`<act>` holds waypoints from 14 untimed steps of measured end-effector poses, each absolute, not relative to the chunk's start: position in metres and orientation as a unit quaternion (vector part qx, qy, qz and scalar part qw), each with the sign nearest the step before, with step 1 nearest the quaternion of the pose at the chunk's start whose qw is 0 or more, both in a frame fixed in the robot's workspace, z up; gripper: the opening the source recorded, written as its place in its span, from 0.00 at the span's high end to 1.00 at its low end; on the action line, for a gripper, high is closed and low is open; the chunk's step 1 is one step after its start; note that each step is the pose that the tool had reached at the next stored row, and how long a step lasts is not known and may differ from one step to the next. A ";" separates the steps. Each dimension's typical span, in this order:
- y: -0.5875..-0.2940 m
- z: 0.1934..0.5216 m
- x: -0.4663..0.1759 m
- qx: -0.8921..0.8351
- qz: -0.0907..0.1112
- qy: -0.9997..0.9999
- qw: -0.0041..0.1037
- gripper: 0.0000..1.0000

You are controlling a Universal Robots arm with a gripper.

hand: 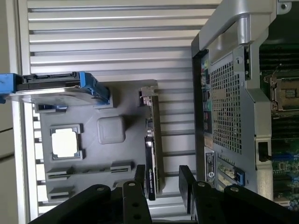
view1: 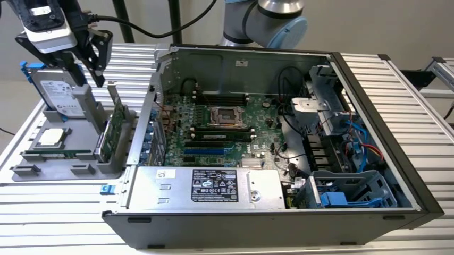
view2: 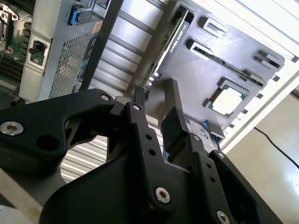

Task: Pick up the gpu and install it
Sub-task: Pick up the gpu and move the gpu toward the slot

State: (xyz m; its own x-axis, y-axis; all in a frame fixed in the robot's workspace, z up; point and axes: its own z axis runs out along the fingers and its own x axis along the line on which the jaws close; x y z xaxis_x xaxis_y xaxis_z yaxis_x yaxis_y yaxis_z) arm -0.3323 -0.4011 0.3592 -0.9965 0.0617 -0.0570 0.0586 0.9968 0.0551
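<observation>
The gpu point(view1: 112, 133) stands on edge in a slot of the grey parts holder point(view1: 64, 169), just outside the computer case's wall, on the exterior view's left. My gripper point(view1: 101, 79) hangs open above the card's far end, clear of it, with nothing between its fingers. In the first wrist view the gpu point(hand: 151, 140) shows edge-on, and the gripper point(hand: 163, 179) has one black finger to each side of the card's line. In the second wrist view the gripper point(view2: 156, 112) stands open with the gpu point(view2: 172, 44) beyond its fingertips.
The open computer case point(view1: 397, 159) lies on its side with the motherboard point(view1: 212, 133) facing up. A hard drive in a blue frame point(view1: 60, 93) stands at the holder's far end, close beside the gripper. A processor chip point(view1: 52, 137) lies flat in the holder. Ribbed metal table point(view1: 57, 212) surrounds everything.
</observation>
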 end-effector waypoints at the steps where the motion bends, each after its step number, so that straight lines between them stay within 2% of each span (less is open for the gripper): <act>1: -0.401 0.359 -0.332 0.030 0.027 0.999 0.029 0.00; 14: -0.402 0.355 -0.331 0.030 0.027 0.999 0.029 0.00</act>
State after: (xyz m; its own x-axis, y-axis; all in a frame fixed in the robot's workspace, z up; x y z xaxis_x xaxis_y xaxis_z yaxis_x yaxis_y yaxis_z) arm -0.3308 -0.4015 0.3551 -0.9965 0.0610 -0.0573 0.0578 0.9968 0.0553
